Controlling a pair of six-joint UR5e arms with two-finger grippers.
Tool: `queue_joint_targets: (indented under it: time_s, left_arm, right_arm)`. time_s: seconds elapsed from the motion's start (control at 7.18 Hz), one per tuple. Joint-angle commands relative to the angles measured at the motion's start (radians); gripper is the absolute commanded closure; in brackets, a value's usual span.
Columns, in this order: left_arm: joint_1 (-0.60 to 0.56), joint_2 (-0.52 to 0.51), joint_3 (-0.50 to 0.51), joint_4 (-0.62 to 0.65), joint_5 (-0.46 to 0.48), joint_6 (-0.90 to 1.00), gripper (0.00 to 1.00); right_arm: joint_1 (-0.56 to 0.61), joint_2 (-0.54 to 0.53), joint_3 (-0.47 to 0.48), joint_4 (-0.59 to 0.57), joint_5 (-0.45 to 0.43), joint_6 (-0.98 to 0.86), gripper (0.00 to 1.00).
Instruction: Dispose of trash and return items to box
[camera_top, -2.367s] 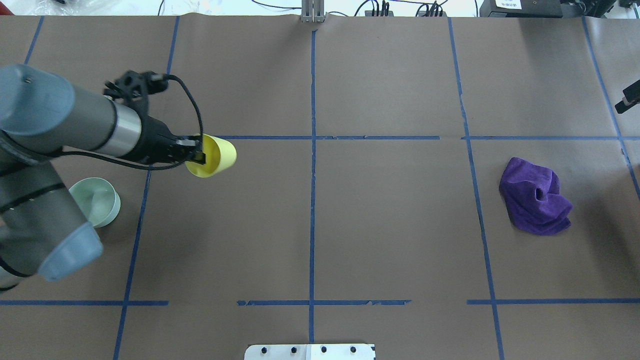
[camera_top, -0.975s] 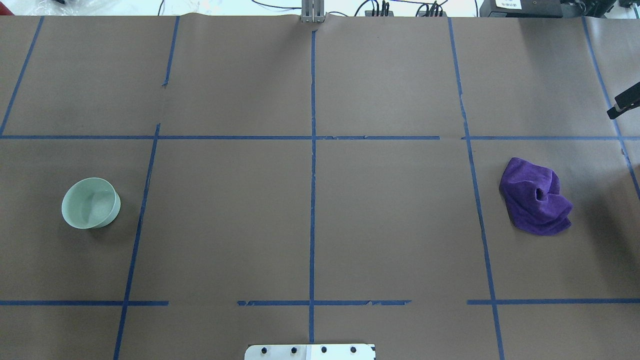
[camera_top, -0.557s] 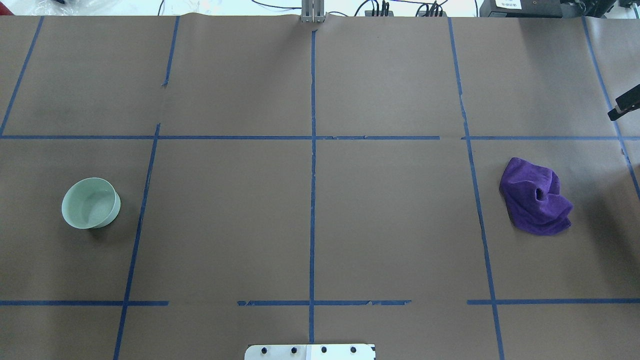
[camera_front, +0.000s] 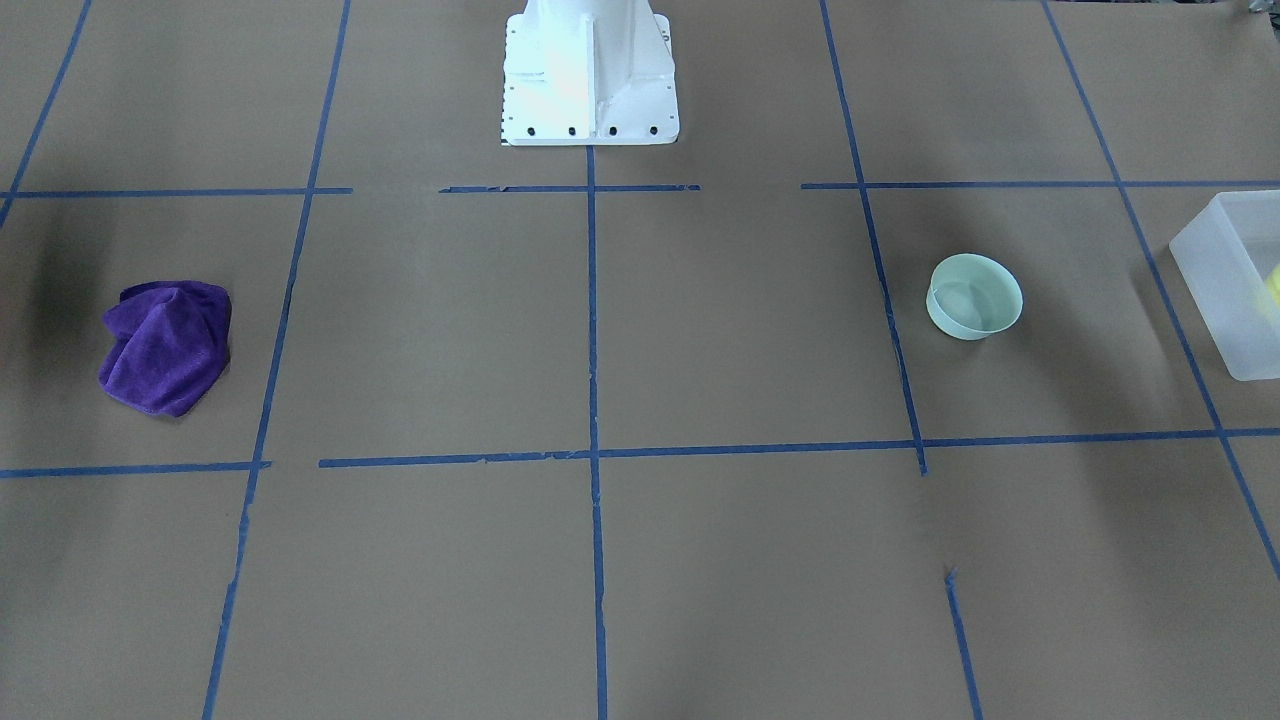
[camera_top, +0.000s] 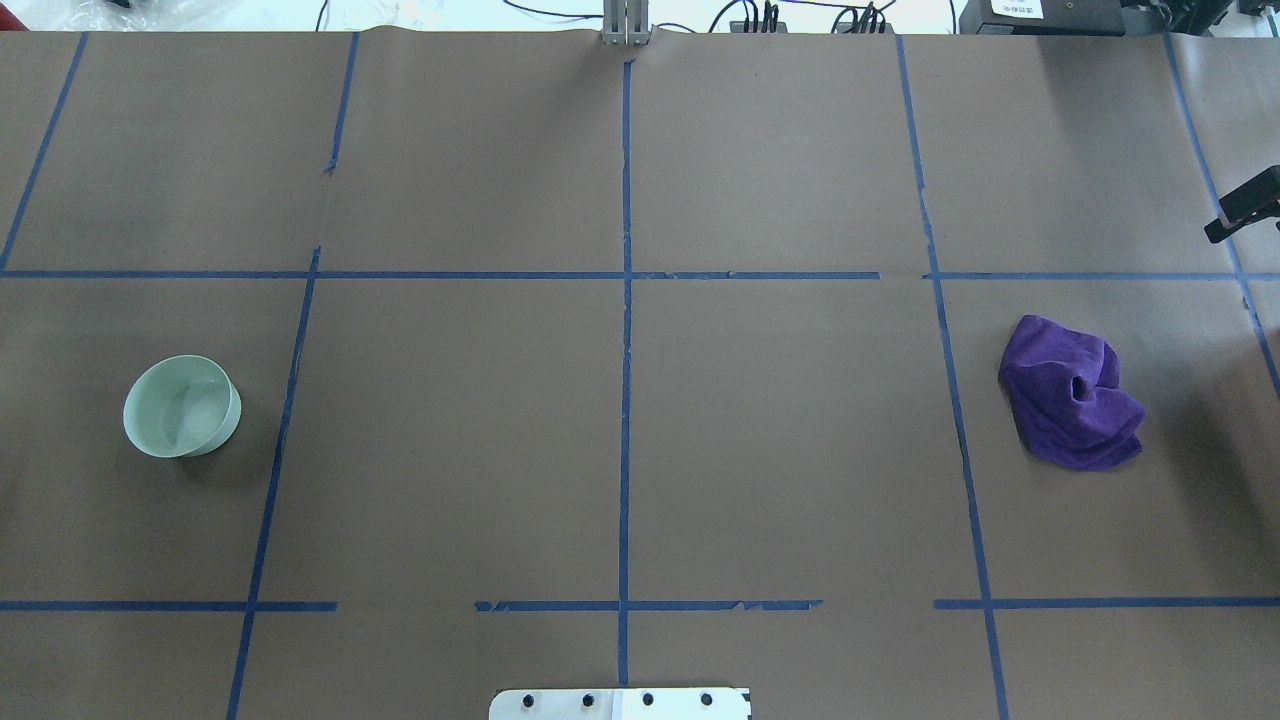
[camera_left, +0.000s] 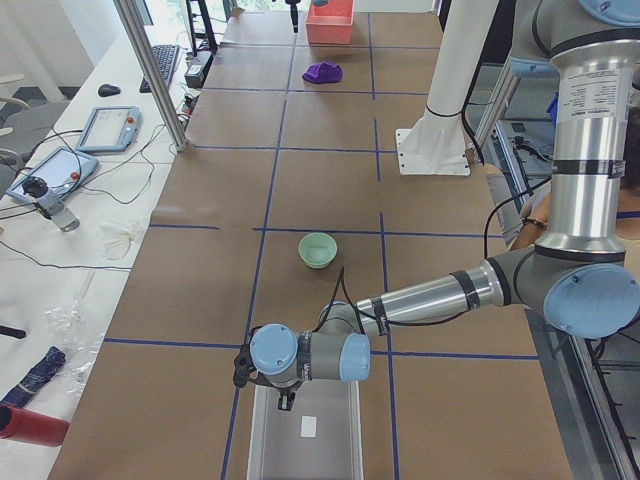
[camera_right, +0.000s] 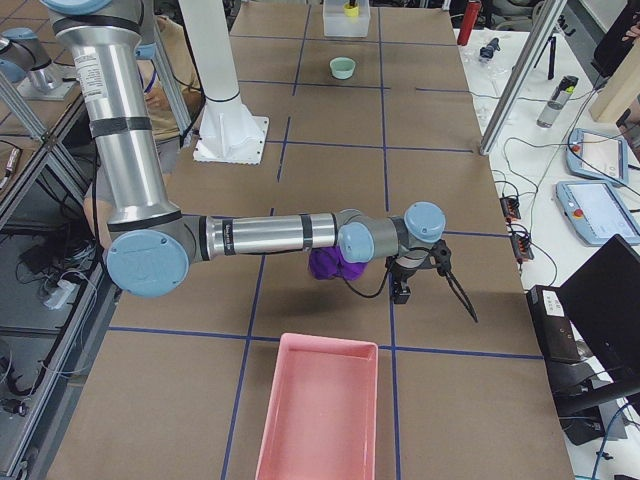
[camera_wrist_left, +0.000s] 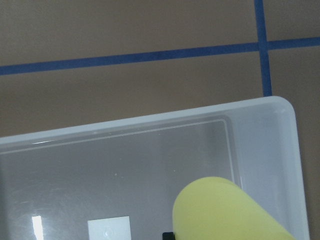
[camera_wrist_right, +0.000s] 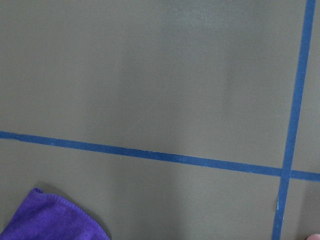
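The yellow cup (camera_wrist_left: 225, 210) fills the bottom of the left wrist view, hanging over the inside of the translucent white box (camera_wrist_left: 150, 118). A black fingertip shows beside the cup, so my left gripper (camera_left: 285, 398) looks shut on it, above the box (camera_left: 262, 440) at the table's left end. A sliver of the yellow cup (camera_front: 1275, 283) shows at the box (camera_front: 1215, 275) in the front view. My right gripper (camera_right: 401, 290) hangs just beyond the purple cloth (camera_right: 335, 265). Its fingers do not show clearly.
A pale green bowl (camera_top: 182, 405) stands upright on the left side of the table. The crumpled purple cloth (camera_top: 1070, 395) lies on the right side. A pink tray (camera_right: 318, 410) sits at the table's right end. The white robot base (camera_front: 590, 70) is at mid-table.
My left arm with the yellow cup has left the overhead view to the left. The black part of the right arm at that view's right edge has shifted slightly.
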Motion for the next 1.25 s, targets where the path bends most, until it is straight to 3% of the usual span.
queue_joint_targets:
  time_s: [0.0, 0.14, 0.28, 0.56, 0.7, 0.84, 1.11]
  left_arm:
    - [0.018, 0.0, 0.003, -0.009, 0.002, 0.0, 0.18]
    - [0.017, -0.003, -0.022, -0.007, 0.002, -0.014, 0.0]
    - [0.002, -0.011, -0.07, 0.002, 0.002, -0.031, 0.0]
    - [-0.141, 0.007, -0.241, 0.065, 0.007, -0.029, 0.0]
    - [-0.163, 0.051, -0.379, 0.129, 0.005, -0.04, 0.0]
    - [-0.163, 0.052, -0.442, 0.189, -0.002, -0.096, 0.0]
    - [-0.149, 0.041, -0.518, 0.151, -0.007, -0.271, 0.0]
  right_arm:
    - [-0.001, 0.001, 0.0, 0.0, 0.004, 0.001, 0.0]
    - [-0.001, 0.001, -0.002, 0.0, 0.004, 0.001, 0.0]
    - [0.0, 0.0, 0.003, 0.0, 0.006, 0.003, 0.0]
    - [0.0, -0.011, 0.036, 0.001, 0.042, 0.027, 0.0]
    - [-0.031, -0.035, 0.105, 0.013, 0.067, 0.141, 0.0]
    - [-0.1, -0.102, 0.177, 0.112, 0.066, 0.241, 0.0]
    - [-0.253, -0.154, 0.205, 0.46, 0.023, 0.778, 0.0]
